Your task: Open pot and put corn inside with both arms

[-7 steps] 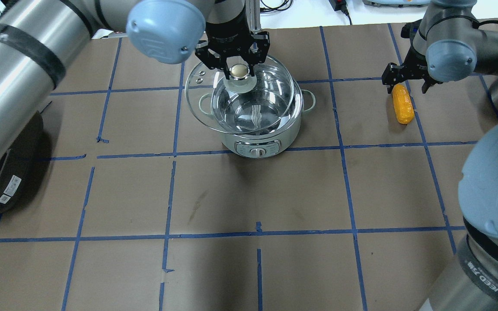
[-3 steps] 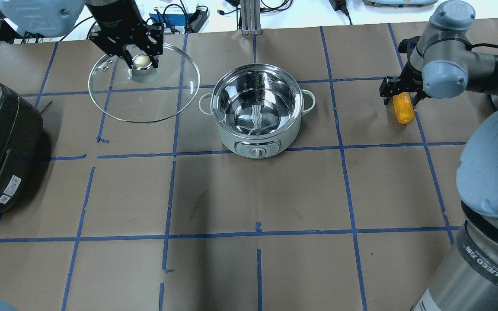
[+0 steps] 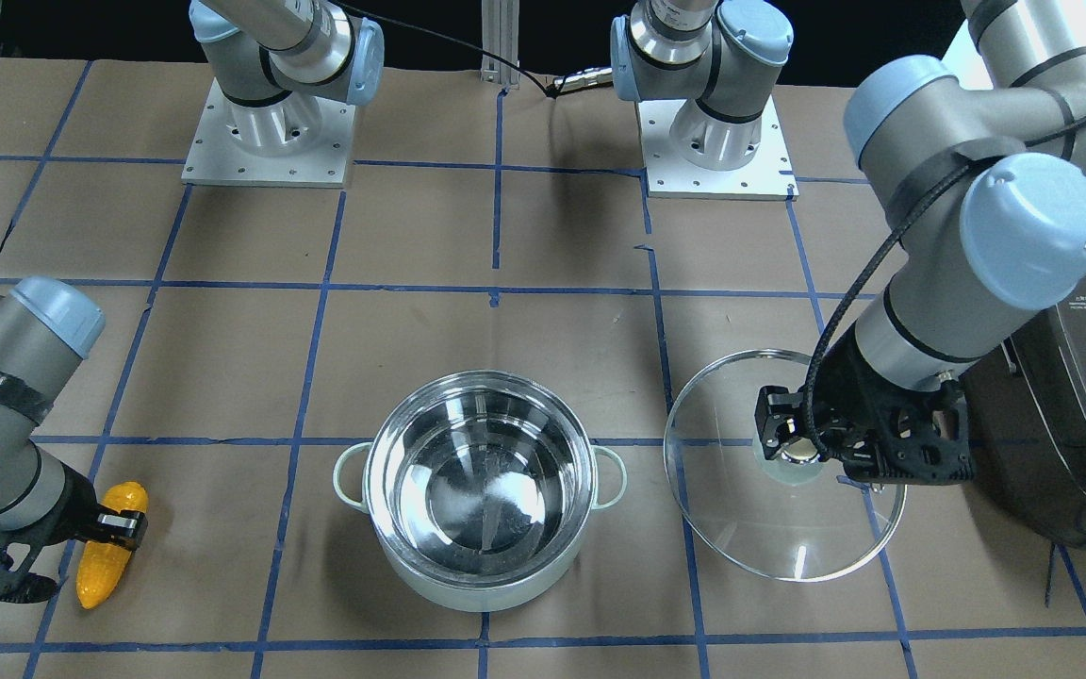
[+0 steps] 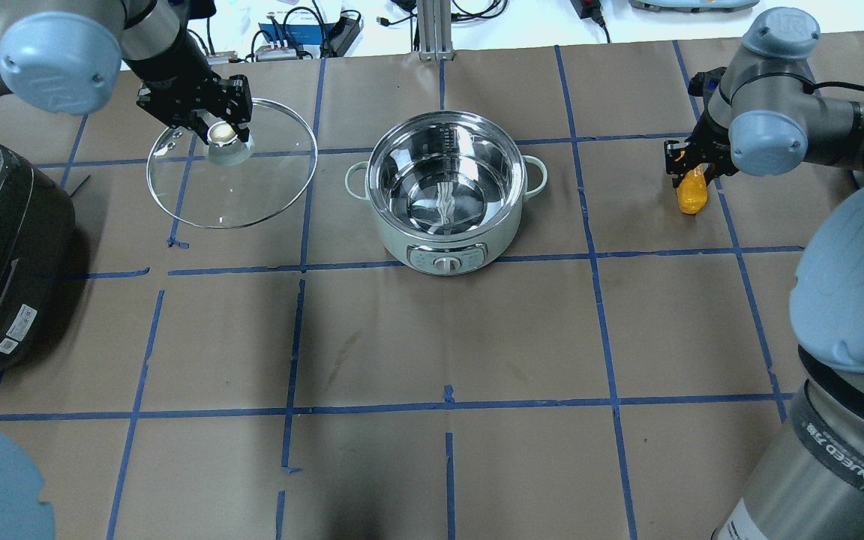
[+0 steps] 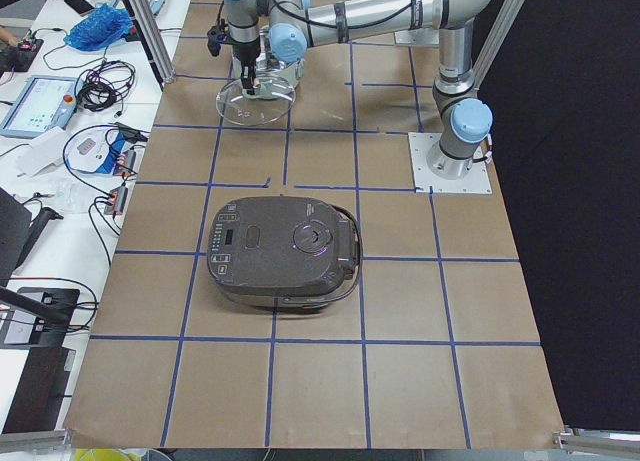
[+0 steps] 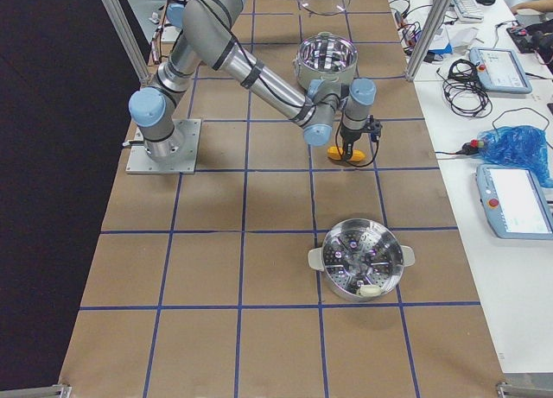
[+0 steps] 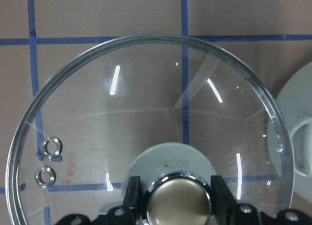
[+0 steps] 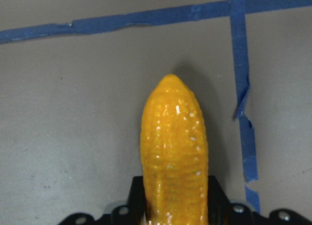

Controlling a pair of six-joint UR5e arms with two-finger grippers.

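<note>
The left jaws are pinched tight on the knob point(image 7: 178, 201) of the glass lid point(image 4: 252, 202), which spreads out below them, off the pot point(image 4: 394, 225). The uncovered pot stands on the desk point(image 4: 432, 337) between both pairs of jaws. The right jaws are closing around the corn point(image 8: 174, 156), its tip poking out ahead of them.

A dark rice cooker point(image 4: 4, 240), lid down, sits at one end of the bench point(image 4: 439, 337), on brown paper crossed by blue tape point(image 4: 447, 411). Toward the other end stands a steel dish point(image 6: 341, 243) with two handles and a holed floor, perhaps a steamer. Off the bench lie cables point(image 6: 467, 91), a pendant point(image 6: 503, 68) and a blue bag point(image 6: 518, 148).
</note>
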